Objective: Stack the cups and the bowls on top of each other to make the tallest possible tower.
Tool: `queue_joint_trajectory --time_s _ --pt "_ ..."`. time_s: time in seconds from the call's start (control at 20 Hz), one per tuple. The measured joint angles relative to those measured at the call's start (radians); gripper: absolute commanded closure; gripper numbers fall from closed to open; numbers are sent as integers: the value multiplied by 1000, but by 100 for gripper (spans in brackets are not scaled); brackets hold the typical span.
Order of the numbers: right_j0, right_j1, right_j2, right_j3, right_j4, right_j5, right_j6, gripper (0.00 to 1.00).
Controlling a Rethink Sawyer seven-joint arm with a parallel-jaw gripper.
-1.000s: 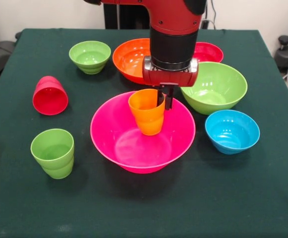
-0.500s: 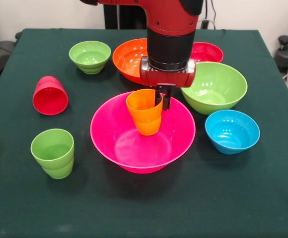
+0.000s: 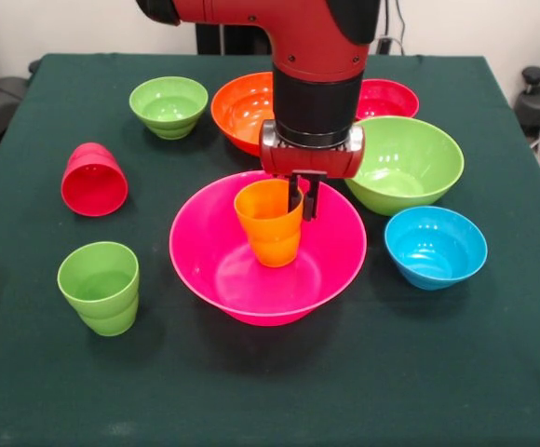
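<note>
A red robot arm's end effector (image 3: 303,197), closed on the rim of an upright orange cup (image 3: 270,223), holds it directly above the middle of the pink bowl (image 3: 205,251) on the worktop (image 3: 270,391).

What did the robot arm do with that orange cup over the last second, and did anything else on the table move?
The gripper, shut on the rim of the glossy orange plastic cup, carried it slightly left and lower in the front view, deeper into the very large pink plastic bowl. It has not let go. The other bowls and cups lie as before, the red cup on its side.
</note>
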Motion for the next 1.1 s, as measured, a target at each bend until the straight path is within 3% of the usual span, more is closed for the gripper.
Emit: queue_joint_trajectory --time_s 1.1 --pt "-20 8 1 -14 0 0 0 100"
